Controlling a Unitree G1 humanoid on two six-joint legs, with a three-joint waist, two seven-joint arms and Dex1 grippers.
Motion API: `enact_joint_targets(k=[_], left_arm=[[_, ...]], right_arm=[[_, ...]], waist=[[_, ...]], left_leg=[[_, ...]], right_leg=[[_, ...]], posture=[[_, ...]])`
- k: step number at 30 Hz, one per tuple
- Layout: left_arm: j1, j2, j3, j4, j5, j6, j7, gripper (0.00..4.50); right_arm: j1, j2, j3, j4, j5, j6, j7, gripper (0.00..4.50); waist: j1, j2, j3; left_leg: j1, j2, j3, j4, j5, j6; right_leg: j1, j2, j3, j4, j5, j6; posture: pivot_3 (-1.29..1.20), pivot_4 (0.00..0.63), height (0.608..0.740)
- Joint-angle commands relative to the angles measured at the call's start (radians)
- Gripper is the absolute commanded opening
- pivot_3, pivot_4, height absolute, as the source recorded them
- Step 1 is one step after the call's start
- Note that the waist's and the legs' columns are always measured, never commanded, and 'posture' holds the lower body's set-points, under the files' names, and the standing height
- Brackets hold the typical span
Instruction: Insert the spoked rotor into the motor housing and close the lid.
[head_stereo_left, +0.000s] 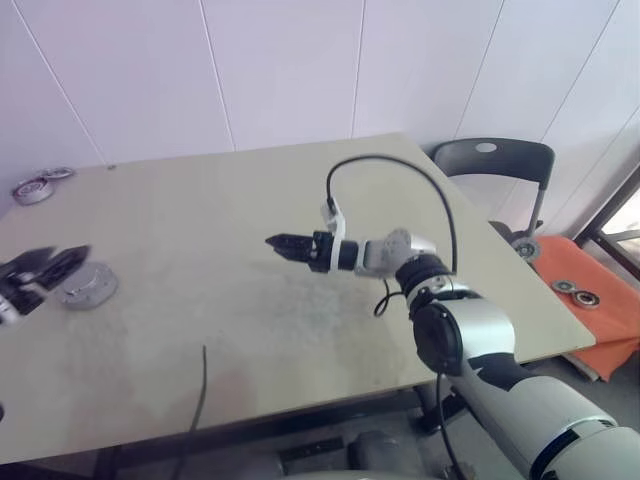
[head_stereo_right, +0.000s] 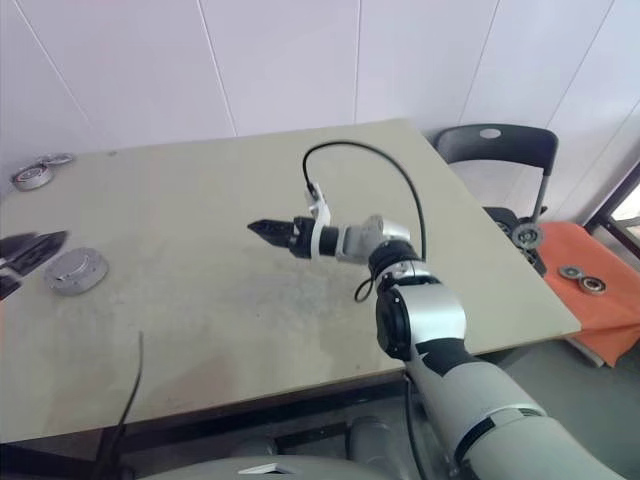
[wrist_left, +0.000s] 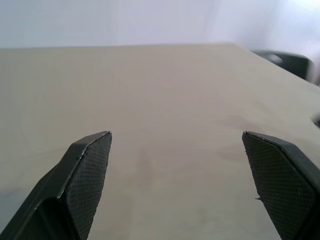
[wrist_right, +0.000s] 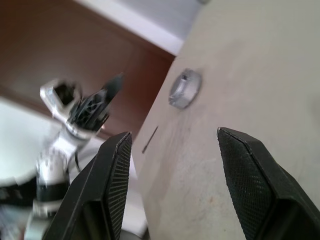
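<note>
White wall panels stand behind a beige bench (head_stereo_left: 250, 230) that carries the work.

Motor housing (head_stereo_left: 87, 286): a round silvery puck with its cover on, resting flat on the bench near the edge at 9 o'clock in the head views. Its windings cannot be seen. The spoked rotor cannot be told apart from it in these views. In the right wrist view the same puck (wrist_right: 184, 89) lies near the bench edge.

Left hand (head_stereo_left: 45, 266): at the 9 o'clock margin, just beside the housing and at about 10 o'clock of it, blurred. Its fingers (wrist_left: 85, 175) stand wide apart with nothing between them; bare bench surface shows in the gap.

Right hand (head_stereo_left: 275, 243): over the middle of the bench, pointing toward 9 o'clock, well apart from the housing. Its fingers (wrist_right: 112, 180) stand apart and grip nothing.

Other items: metal rings (head_stereo_left: 40, 185) lie at the far corner of the bench, at 10 o'clock. A dark chair (head_stereo_left: 495, 160) stands past the bench at 2 o'clock. An orange surface (head_stereo_left: 590, 300) at 3 o'clock carries small round parts (head_stereo_left: 575, 291).
</note>
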Motion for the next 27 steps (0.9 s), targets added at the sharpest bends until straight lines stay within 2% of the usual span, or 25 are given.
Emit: enact_joint_targets(k=[1, 5, 8, 12, 20, 27], left_arm=[[-0.034, 0.019, -0.101, -0.044, 0.043, -0.003, -0.051, 4.45], [-0.087, 0.012, -0.236, -0.053, 0.085, -0.029, -0.143, 4.45], [-0.109, 0.006, -0.363, -0.068, 0.167, -0.143, -0.251, 4.45], [-0.129, 0.000, -0.450, -0.061, 0.255, -0.304, -0.349, 4.45], [-0.190, -0.035, -0.405, -0.075, 0.227, -0.370, -0.382, 4.45], [-0.138, -0.049, -0.336, -0.069, 0.213, -0.370, -0.364, 4.45]], right_arm=[[-0.029, -0.020, 0.101, -0.061, -0.056, -0.039, 0.145, 2.87], [-0.011, -0.055, 0.250, -0.137, -0.150, -0.180, 0.306, 2.87], [0.033, -0.092, 0.337, -0.196, -0.235, -0.438, 0.358, 2.87], [0.088, -0.139, 0.372, -0.285, -0.276, -0.733, 0.416, 2.87], [0.128, -0.197, 0.384, -0.313, -0.286, -1.012, 0.512, 2.87], [0.106, -0.211, 0.368, -0.267, -0.282, -1.043, 0.529, 2.87]], waist=[[-0.012, 0.000, 0.000], [-0.026, -0.002, -0.001], [-0.022, -0.002, -0.001], [-0.019, -0.003, -0.002], [-0.019, -0.002, -0.001], [-0.017, -0.002, -0.001]], left_leg=[[0.000, 0.001, 0.000, 0.000, 0.000, 0.000], [-0.002, 0.001, 0.001, -0.001, 0.000, 0.000], [-0.002, 0.000, 0.001, -0.001, 0.000, 0.000], [-0.002, 0.000, 0.001, 0.000, 0.000, 0.000], [-0.002, 0.000, 0.000, 0.000, 0.000, 0.000], [-0.002, 0.000, 0.000, 0.001, 0.000, 0.000]], right_leg=[[0.000, 0.001, 0.000, 0.000, 0.000, -0.001], [-0.003, 0.000, 0.001, 0.000, 0.001, -0.001], [-0.003, 0.000, 0.001, 0.000, 0.001, -0.001], [-0.003, -0.001, 0.001, -0.001, 0.001, -0.001], [-0.002, 0.000, 0.001, 0.000, 0.001, -0.001], [-0.002, -0.001, 0.001, 0.000, 0.001, -0.001]], posture=[[0.00, 0.000, 0.740], [0.00, 0.000, 0.740], [0.00, 0.000, 0.740], [0.00, 0.000, 0.740], [0.00, 0.000, 0.740], [0.00, 0.000, 0.740]])
